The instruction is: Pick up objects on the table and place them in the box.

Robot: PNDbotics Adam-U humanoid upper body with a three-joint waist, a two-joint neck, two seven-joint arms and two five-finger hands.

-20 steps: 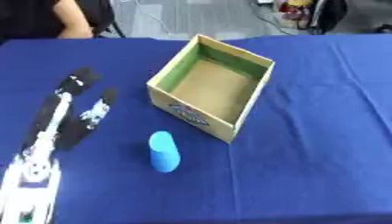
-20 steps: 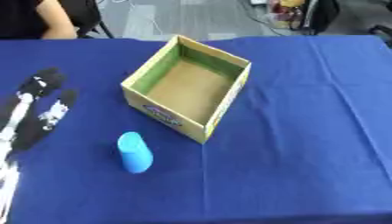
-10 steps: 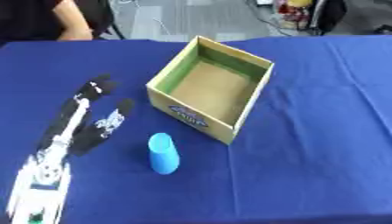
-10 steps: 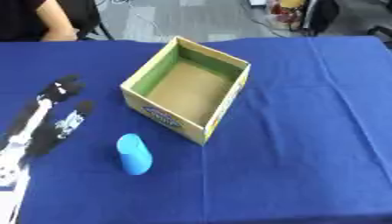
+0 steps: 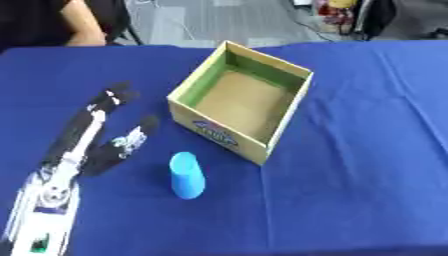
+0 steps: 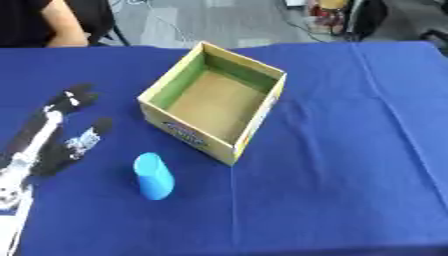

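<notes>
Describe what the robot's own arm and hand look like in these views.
Only the left hand and its forearm show, entering from the lower left. The fingers and thumb are black, with small white patches near the fingertips. A white strip runs along the back of the hand. The forearm is silver-white with a round joint and dark fittings. No right hand shows.

Both eyes sit in the robot's head and look steeply down and forward across the blue table (image 5: 367, 150), close enough that it fills most of each view. They share nearly everything: the open cardboard box (image 5: 241, 99), the blue cup (image 6: 153, 176) and the floor beyond. The right eye's picture shows everything shifted leftward.
</notes>
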